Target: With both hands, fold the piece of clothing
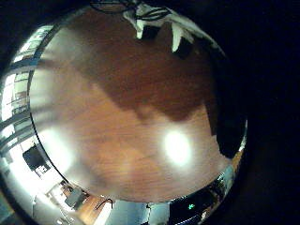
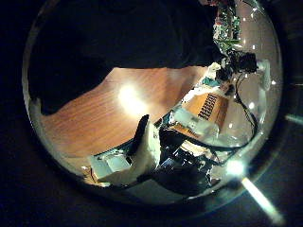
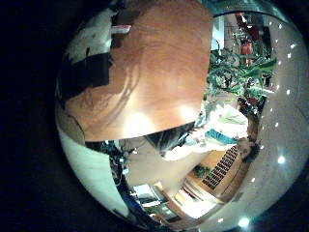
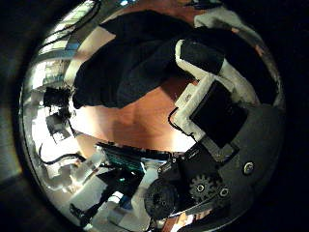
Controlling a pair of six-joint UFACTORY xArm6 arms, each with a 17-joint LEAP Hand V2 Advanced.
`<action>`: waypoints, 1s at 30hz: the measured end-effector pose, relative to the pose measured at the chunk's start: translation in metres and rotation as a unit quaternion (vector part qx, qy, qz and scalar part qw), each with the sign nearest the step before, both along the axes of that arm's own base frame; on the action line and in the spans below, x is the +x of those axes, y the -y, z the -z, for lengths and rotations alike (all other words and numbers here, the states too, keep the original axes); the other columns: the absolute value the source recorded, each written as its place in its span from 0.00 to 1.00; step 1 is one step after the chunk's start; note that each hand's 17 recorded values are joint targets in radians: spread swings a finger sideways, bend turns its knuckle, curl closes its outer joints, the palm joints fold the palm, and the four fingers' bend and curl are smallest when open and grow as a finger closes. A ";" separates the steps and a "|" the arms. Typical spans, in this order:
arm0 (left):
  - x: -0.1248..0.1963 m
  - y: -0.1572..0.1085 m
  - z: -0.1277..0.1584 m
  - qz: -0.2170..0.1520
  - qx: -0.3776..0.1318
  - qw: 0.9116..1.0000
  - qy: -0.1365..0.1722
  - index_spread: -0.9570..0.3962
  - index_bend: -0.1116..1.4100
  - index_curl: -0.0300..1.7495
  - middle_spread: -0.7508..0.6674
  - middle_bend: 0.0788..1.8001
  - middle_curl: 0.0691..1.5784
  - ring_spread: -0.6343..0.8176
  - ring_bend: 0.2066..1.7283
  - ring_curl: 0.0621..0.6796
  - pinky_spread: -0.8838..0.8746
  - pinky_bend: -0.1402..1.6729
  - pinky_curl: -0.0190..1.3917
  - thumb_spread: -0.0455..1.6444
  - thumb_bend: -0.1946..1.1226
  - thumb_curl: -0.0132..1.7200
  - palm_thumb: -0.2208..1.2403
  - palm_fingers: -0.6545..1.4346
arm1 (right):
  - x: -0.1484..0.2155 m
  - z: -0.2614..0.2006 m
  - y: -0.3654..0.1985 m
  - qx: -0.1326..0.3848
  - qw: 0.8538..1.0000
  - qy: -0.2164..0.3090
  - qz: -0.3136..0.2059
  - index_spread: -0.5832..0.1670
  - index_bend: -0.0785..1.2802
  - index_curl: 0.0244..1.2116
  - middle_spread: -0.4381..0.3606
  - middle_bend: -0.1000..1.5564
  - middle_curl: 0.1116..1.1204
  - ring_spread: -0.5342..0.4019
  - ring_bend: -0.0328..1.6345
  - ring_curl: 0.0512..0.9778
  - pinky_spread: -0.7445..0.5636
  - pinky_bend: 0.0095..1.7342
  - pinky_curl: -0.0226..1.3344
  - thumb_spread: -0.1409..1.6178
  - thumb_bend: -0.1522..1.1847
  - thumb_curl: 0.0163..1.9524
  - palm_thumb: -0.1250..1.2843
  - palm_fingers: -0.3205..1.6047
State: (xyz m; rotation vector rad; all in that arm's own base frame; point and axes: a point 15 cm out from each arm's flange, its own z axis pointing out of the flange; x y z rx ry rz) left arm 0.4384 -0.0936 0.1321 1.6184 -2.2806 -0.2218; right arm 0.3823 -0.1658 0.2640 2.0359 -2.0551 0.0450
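Note:
The dark piece of clothing (image 4: 135,58) lies crumpled on the wooden table (image 4: 145,121). In the right thumb side palm view a finger (image 4: 208,63) of my right hand stretches out in front of it, and nothing is held. The right little finger side view shows the clothing (image 3: 87,72) small, near one table edge. The left thumb side view shows the clothing (image 2: 114,43) beyond bare wood, with a finger (image 2: 142,151) of my left hand extended and empty. In the left little finger side view, fingertips (image 1: 155,23) hang over the bare table (image 1: 122,112).
The other arm (image 2: 232,80) stands beyond the table edge in the left thumb side view. An arm (image 4: 58,101) also shows past the table in the right thumb side view. Shelves and room clutter (image 3: 227,72) surround the table.

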 end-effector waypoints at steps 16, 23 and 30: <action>-0.030 -0.072 -0.055 -0.045 -0.021 0.999 -0.019 0.71 0.21 0.24 0.73 0.06 0.13 0.71 0.26 0.23 0.76 0.27 0.23 0.80 0.15 0.17 0.36 0.37 | 0.069 -0.100 -0.196 0.028 0.984 0.073 -0.162 0.34 0.79 0.81 0.38 0.85 0.70 0.32 0.83 0.77 0.43 0.71 0.70 0.72 0.10 0.31 0.81 0.73; -0.055 -0.111 -0.066 -0.083 -0.024 0.996 -0.014 0.72 0.20 0.24 0.72 0.05 0.14 0.69 0.26 0.24 0.75 0.26 0.23 0.81 0.14 0.17 0.39 0.38 | 0.099 -0.064 -0.306 0.032 0.969 0.038 -0.242 0.35 0.79 0.81 0.38 0.85 0.69 0.32 0.83 0.78 0.43 0.70 0.72 0.71 0.10 0.33 0.79 0.73; -0.080 -0.137 -0.066 -0.108 -0.025 0.994 -0.016 0.73 0.20 0.25 0.72 0.05 0.14 0.69 0.26 0.24 0.75 0.26 0.23 0.82 0.15 0.18 0.43 0.38 | 0.121 -0.011 -0.383 0.029 0.961 0.010 -0.274 0.35 0.76 0.80 0.38 0.84 0.68 0.32 0.83 0.78 0.42 0.69 0.73 0.73 0.08 0.32 0.70 0.72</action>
